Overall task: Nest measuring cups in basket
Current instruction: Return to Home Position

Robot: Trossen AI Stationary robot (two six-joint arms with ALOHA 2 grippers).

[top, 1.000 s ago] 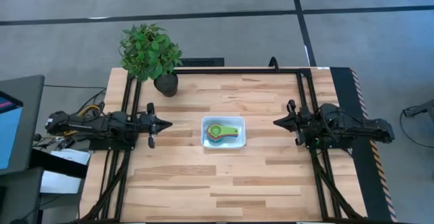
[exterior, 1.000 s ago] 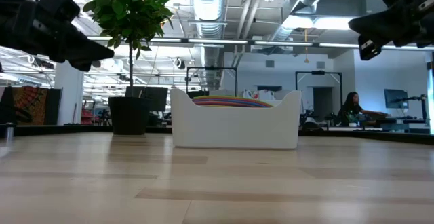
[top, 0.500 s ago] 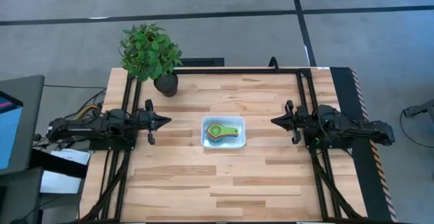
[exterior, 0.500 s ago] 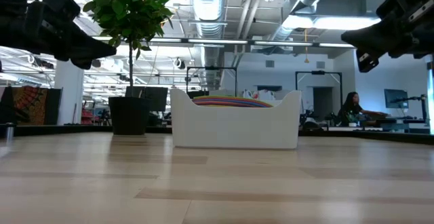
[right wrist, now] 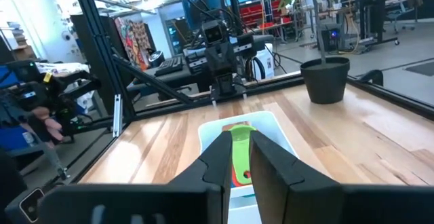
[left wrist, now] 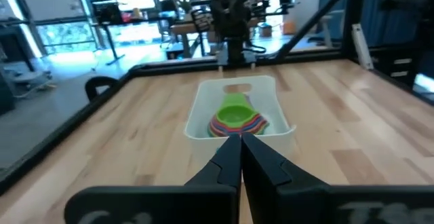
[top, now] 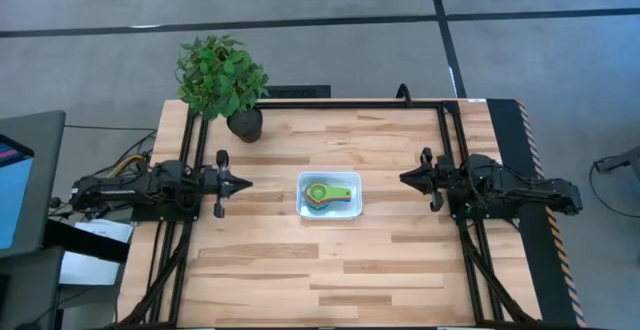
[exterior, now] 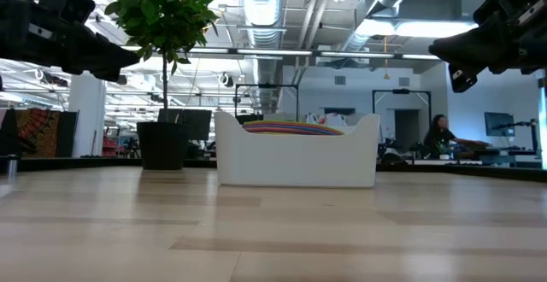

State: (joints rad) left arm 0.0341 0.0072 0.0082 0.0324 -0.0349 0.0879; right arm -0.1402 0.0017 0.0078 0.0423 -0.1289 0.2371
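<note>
Two grippers flank the basket (top: pixel 351 214). Left of it, the left gripper (top: pixel 246 181) hangs above the table (top: pixel 300 270), jaws pressed together and empty. Inside the basket sit the nested measuring cups (top: pixel 320 194), green on top. Right of it, the right gripper (top: pixel 404 178) has its jaws a sliver apart and holds nothing.

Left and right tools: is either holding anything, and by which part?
Nothing is held. Left tool and right tool hang empty; the measuring cups sit in the basket.
</note>
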